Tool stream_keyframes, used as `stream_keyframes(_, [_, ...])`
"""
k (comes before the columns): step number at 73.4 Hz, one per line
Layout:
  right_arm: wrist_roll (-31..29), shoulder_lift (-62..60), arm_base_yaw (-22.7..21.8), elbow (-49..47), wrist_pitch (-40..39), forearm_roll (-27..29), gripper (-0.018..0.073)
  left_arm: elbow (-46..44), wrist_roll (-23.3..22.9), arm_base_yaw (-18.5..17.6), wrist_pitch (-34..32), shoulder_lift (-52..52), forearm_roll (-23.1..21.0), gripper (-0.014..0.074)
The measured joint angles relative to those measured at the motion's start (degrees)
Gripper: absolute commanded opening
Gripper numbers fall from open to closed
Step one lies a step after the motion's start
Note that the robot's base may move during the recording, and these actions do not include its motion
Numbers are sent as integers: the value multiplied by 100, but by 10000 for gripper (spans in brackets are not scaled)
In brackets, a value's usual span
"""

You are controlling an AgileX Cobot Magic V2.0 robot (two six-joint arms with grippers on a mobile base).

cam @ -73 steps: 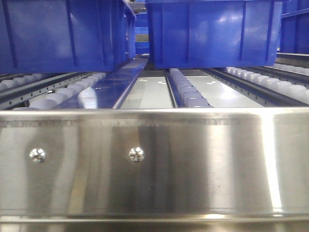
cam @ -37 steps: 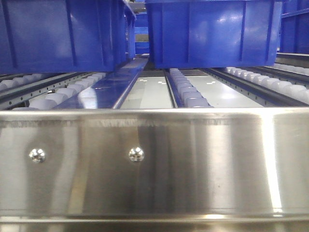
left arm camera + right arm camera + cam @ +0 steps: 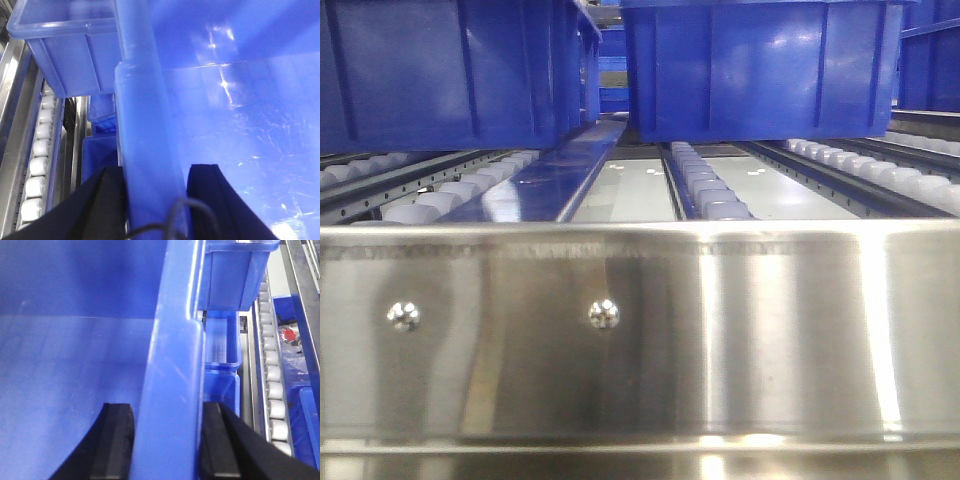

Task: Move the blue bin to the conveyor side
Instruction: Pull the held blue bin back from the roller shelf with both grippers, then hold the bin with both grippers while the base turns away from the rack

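Observation:
The blue bin (image 3: pixel 760 70) I hold is out of the front view; another bin fills its upper middle and right, its underside showing above the white rollers. In the left wrist view my left gripper (image 3: pixel 156 172) is shut on the bin's thick left rim (image 3: pixel 145 125), one black finger inside the wall and one outside. My right gripper (image 3: pixel 166 410) is shut the same way on the bin's right rim (image 3: pixel 172 355). The bin's glossy inside (image 3: pixel 240 125) looks empty in both wrist views. The conveyor is out of view.
A second blue tote (image 3: pixel 440 70) stands just left of the one in the front view. White-roller tracks (image 3: pixel 705 190) run towards a shiny steel rail (image 3: pixel 720 330) across the foreground. More blue totes (image 3: pixel 235 275) sit on lower levels, one holding a red item (image 3: pixel 289 334).
The steel rail and its screws have shifted very slightly in the front view. The bins there and both grips look the same.

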Motion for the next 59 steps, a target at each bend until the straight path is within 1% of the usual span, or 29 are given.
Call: stream_keyframes(59, [0, 0, 0, 0, 0, 22, -79, 0, 0, 0, 10, 0, 23, -16])
